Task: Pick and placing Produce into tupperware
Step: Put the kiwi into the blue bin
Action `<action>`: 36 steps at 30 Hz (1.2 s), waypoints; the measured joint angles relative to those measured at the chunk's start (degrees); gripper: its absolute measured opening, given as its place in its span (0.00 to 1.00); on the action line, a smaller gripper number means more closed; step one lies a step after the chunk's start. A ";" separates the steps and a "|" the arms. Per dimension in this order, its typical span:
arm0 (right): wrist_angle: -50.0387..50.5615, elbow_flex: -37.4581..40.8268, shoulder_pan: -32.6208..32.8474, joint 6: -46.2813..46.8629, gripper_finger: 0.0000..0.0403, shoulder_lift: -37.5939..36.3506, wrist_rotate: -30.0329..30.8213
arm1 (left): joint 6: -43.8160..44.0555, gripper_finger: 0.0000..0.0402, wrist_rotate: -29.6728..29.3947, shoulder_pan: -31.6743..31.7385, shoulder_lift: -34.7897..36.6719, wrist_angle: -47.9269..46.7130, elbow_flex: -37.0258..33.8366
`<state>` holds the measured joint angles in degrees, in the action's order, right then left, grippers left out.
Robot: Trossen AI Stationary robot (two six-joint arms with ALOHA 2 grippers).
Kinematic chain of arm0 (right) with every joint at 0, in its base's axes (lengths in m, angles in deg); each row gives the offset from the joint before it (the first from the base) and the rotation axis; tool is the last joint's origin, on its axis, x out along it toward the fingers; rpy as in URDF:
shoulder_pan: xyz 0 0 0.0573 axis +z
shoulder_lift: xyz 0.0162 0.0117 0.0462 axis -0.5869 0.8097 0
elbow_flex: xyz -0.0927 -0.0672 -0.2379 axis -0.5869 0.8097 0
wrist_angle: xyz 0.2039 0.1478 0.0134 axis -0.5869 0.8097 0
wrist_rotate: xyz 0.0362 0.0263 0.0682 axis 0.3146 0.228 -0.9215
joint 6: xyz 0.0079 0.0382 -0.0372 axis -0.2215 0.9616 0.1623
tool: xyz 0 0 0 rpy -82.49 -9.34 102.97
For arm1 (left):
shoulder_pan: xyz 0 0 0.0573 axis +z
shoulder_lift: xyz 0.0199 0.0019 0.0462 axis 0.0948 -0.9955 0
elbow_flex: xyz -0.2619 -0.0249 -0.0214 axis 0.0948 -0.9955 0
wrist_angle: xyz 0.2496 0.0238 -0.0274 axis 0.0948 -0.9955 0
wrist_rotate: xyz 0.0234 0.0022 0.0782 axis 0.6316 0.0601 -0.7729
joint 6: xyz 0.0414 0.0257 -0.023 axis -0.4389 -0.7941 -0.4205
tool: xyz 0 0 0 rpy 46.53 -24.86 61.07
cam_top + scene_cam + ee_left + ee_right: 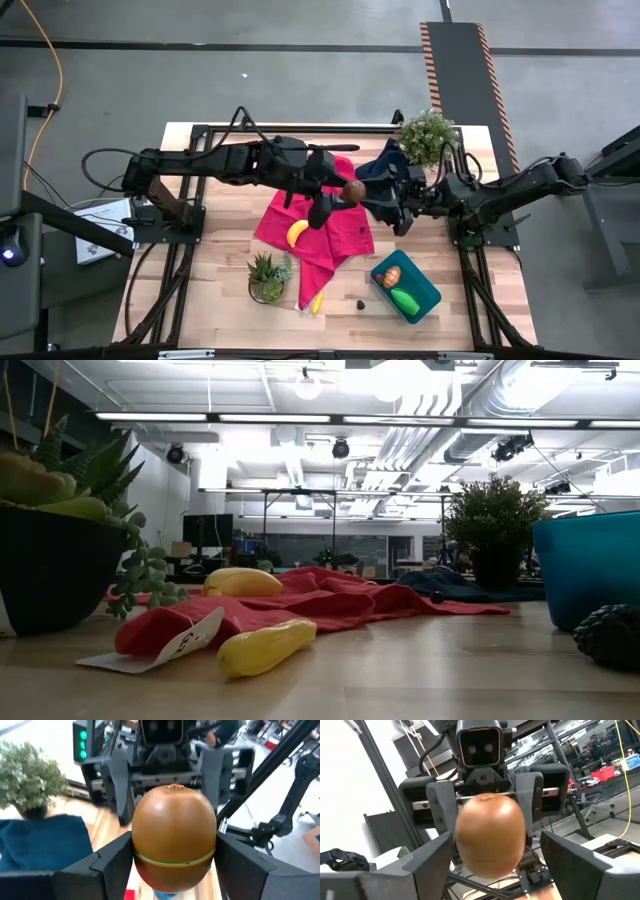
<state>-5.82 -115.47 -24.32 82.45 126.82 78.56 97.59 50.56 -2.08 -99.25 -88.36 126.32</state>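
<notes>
My left gripper (350, 193) is shut on a brown egg-shaped produce piece (174, 837), high over the red cloth (335, 240). My right gripper (492, 862) faces it from the table's right, open. Its two fingers stand on either side of the brown piece (490, 837) without touching it. One yellow banana (297, 233) lies on the red cloth, another (317, 302) at the cloth's near end. The teal tupperware (431, 291) stands near the front right with an orange piece (392, 277) and a green piece (405, 300) inside. My left gripper pinches the brown piece between its two fingers, at its two opposite sides (141, 855) around the widest part. The fingers come nearly level from the table's left, slanting a little down. The piece is lifted clear, above the red cloth.
A dark navy cloth (385, 172) lies under the right gripper. One potted plant (427, 135) stands at the far right, another (268, 276) at the near left. A small dark lump (360, 302) lies beside the tupperware.
</notes>
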 joint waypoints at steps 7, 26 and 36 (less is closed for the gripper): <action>0.00 0.00 0.00 0.00 0.72 0.00 0.02 | 0.33 0.61 -0.04 0.00 -0.20 -0.52 -0.11; -1.02 0.00 -0.01 -1.91 0.72 -0.01 -0.31 | 0.33 0.61 -0.11 0.00 -0.78 1.24 -0.09; -0.88 0.00 -0.02 -1.96 0.72 0.15 -0.52 | 0.97 0.61 0.94 0.00 -2.26 3.46 -0.21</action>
<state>-6.70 -115.47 -24.34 80.49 126.98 78.04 98.56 51.50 -2.08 -101.51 -84.91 126.11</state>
